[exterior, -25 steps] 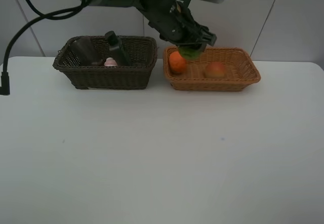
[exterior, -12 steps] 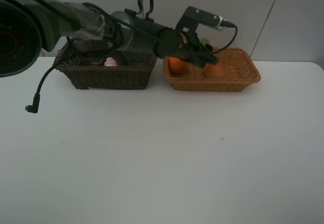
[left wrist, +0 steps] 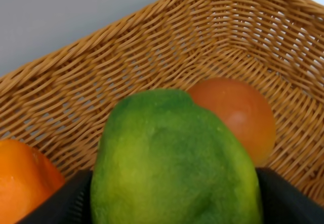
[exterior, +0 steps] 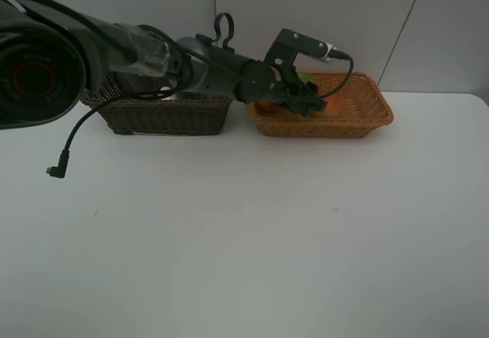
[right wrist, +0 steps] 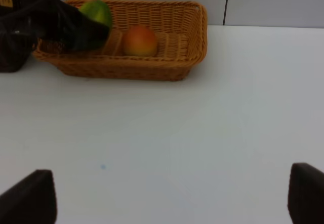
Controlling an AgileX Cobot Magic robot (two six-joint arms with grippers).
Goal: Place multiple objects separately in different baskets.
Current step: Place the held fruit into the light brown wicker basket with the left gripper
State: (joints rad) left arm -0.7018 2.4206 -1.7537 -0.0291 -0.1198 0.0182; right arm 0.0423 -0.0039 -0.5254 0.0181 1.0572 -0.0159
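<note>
My left gripper (exterior: 304, 98) is lowered into the light orange-tan basket (exterior: 368, 107), shut on the bumpy green citrus (left wrist: 174, 163). Its dark fingers (left wrist: 71, 201) press both sides of the fruit. In the left wrist view the tangerine (left wrist: 20, 178) lies beside the citrus and the red-yellow peach (left wrist: 238, 115) just behind it, both on the basket floor. The right wrist view shows the citrus (right wrist: 96, 12) under the left arm and the peach (right wrist: 139, 40) in the basket (right wrist: 190, 36). My right gripper (right wrist: 167, 193) hangs open over bare table.
The dark brown basket (exterior: 164, 115) stands left of the light one; my left arm crosses above it and hides what is inside. A loose black cable end (exterior: 57, 171) dangles over the table's left side. White table lies in front of both baskets.
My left gripper has come down with the green citrus from above the light basket's rim to low inside it, between the tangerine and the peach. The right gripper has not moved.
</note>
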